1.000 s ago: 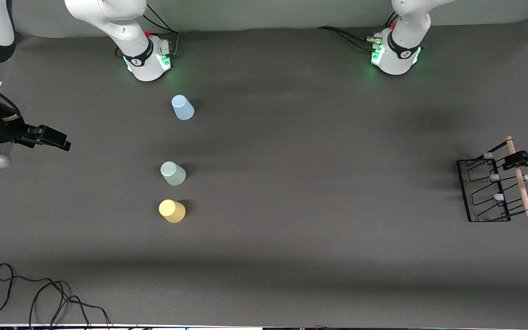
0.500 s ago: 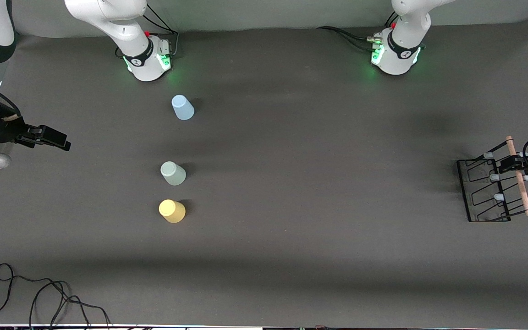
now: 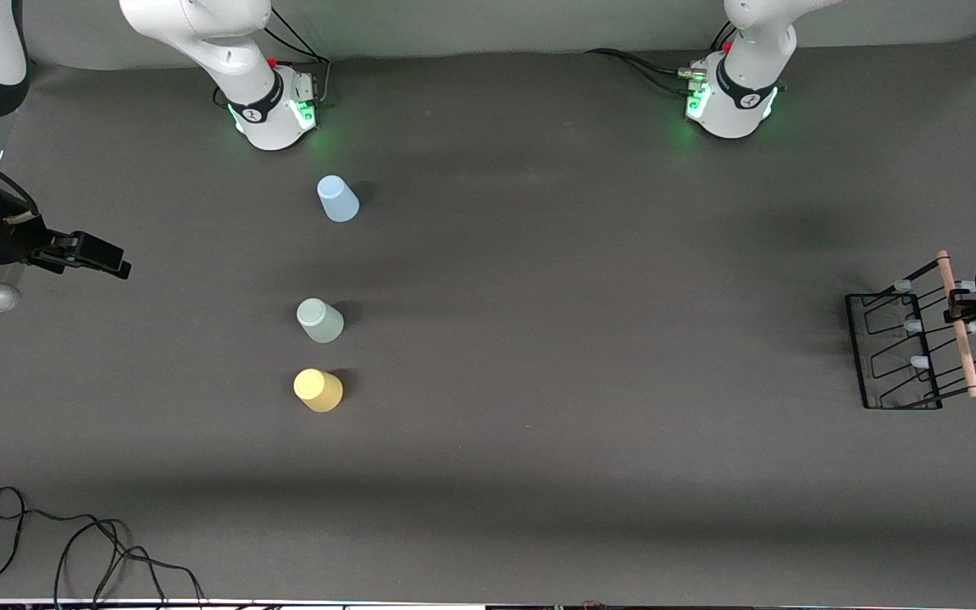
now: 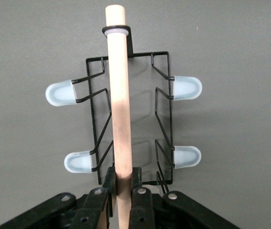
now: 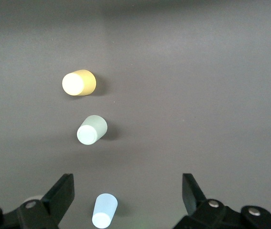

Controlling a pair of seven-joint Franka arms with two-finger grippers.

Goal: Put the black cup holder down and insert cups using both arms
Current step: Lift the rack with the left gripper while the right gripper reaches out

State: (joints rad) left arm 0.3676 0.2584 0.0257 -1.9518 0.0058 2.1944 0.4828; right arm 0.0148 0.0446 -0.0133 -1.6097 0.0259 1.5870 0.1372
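Note:
The black cup holder (image 3: 893,356) stands at the left arm's end of the table. Its wooden rod handle (image 3: 961,339) runs above the wire base, with pale-capped pegs on both sides. My left gripper (image 3: 958,307) is shut on that handle (image 4: 118,95), one finger pressed to each side of the rod (image 4: 124,180). Three cups stand in a row toward the right arm's end: light blue (image 3: 337,199), mint green (image 3: 319,320) and yellow (image 3: 317,390). My right gripper (image 3: 102,257) waits open and empty, apart from the cups. Its wrist view shows the blue (image 5: 104,211), mint (image 5: 92,130) and yellow (image 5: 79,83) cups.
A loose black cable (image 3: 73,551) lies near the front corner at the right arm's end. The two green-lit arm bases (image 3: 272,110) (image 3: 734,102) stand along the table's back edge. Dark bare mat (image 3: 590,339) stretches between the cups and the holder.
The left gripper's fingers have closed onto the wooden handle, and its hand has shifted slightly along the rod. The cups and the right arm have not moved.

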